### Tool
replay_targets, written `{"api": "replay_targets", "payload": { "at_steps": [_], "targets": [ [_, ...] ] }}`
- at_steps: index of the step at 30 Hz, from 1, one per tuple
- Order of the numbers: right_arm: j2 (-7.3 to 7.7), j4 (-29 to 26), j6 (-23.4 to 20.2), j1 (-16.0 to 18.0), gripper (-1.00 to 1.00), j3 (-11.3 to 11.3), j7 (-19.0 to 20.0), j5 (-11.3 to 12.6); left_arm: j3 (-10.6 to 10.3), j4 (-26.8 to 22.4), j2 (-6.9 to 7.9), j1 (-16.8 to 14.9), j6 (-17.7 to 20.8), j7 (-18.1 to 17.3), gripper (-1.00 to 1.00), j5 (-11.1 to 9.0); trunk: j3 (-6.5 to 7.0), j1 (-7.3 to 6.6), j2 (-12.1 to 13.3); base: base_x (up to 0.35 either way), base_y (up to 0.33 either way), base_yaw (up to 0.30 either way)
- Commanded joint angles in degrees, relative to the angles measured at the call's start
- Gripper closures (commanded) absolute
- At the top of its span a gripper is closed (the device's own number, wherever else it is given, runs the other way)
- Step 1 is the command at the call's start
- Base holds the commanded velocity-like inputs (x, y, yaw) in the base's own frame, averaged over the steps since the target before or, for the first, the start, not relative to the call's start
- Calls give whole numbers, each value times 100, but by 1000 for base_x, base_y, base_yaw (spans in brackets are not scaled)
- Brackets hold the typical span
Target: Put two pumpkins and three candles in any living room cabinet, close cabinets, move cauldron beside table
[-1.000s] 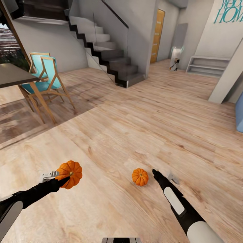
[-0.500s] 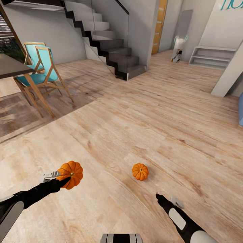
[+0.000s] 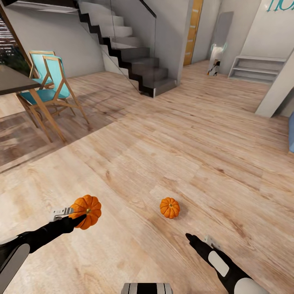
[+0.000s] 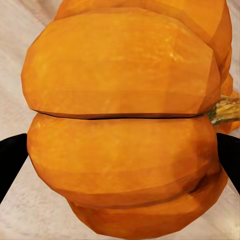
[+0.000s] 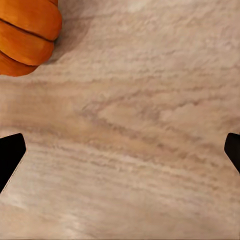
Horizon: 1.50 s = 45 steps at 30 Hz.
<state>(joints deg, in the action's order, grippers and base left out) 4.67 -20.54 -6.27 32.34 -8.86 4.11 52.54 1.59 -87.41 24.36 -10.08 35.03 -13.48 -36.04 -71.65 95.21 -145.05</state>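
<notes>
The floor [image 3: 196, 134] is laid in pale matt wood planks with visible grain. Both pumpkins, one held [image 3: 85, 206] and one lying at 12 o'clock [image 3: 169, 207], are rendered smooth, ribbed and faintly glossy. The arms are cased in black and white plastic.

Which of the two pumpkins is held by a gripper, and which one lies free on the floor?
The larger-looking pumpkin sits in the left gripper. The other pumpkin rests alone on the wooden floor, ahead of the open right gripper.
</notes>
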Motion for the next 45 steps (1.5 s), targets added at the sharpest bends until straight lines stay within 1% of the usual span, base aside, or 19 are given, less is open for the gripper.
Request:
{"api": "replay_targets", "payload": {
  "at_steps": [1, 9, 12, 14, 15, 16, 20, 21, 23, 28, 34, 36, 38, 40, 41, 45],
  "targets": [
    [2, -3, -19, 7, -100, -18, 39, 33, 5, -4, -4, -3, 41, -14, 100, -25, -4, -1, -2, 59, 7, 0],
    [-6, -9, -9, 32, -100, -11, 79, 45, 6, -4, -1, -3, 44, -14, 100, -26, -4, -1, -2, 123, 29, 0],
    [3, -7, -19, 40, -100, -11, 154, 46, 2, -4, -3, -3, 44, -14, 100, -26, -4, -1, -2, 112, 3, 0],
    [70, 61, -206, 93, -100, -11, 562, 44, -5, -4, -8, -3, 42, -14, 100, -26, -4, -1, -2, 64, 1, 0],
    [87, 92, -265, 103, -100, -11, 673, 45, -9, -4, -8, -3, 41, -14, 100, -24, -4, -1, -2, 40, 0, 0],
    [127, 168, -370, 122, -100, -11, 910, 45, -17, -4, -9, -3, 41, -14, 100, -22, -4, -1, -2, 25, 0, 0],
    [280, 643, -592, 304, -100, -11, 1859, 44, -33, -4, -10, -3, 39, -14, 100, -25, -4, -1, -2, 9, 0, 0],
    [292, 729, -604, 331, -100, -11, 1993, 43, -34, -4, -10, -3, 39, -14, 100, -26, -4, -1, -2, 2, 0, 0],
    [308, 834, -615, 363, -100, -11, 2178, 41, -35, -4, -10, -3, 39, -14, 100, -26, -4, -1, -2, 1, 0, 0],
    [314, 885, -620, 377, -100, -11, 2299, 43, -40, 1, -10, -3, 39, -14, 100, -23, -4, -1, -2, 77, 37, 0],
    [344, 929, -639, 379, -100, 3, 2821, 46, -44, 4, -10, -3, 39, -14, 100, -18, -4, -1, -2, 92, 40, 0],
    [347, 928, -707, 379, -100, 5, 2974, 49, -43, 4, -10, -3, 39, -14, 100, -18, -4, -1, -2, 13, 5, 0],
    [352, 923, -793, 379, -100, 6, 3180, 108, -44, 6, -10, -3, 42, -11, 100, -17, -4, -1, -2, 99, 52, 0],
    [356, 916, -860, 379, -100, 5, 3358, 249, -44, 6, -10, -3, 46, -8, 100, -15, -4, -1, -2, 180, 90, 0],
    [357, 916, -887, 379, -100, 2, 3409, 324, -42, 5, -10, -3, 45, -8, 100, -14, -4, -1, -2, 107, 53, 0],
    [359, 908, -927, 379, -100, 4, 3485, 458, -44, -2, -10, -3, 45, -13, 100, -17, -4, -1, -2, 50, 25, 0]
  ]
}}
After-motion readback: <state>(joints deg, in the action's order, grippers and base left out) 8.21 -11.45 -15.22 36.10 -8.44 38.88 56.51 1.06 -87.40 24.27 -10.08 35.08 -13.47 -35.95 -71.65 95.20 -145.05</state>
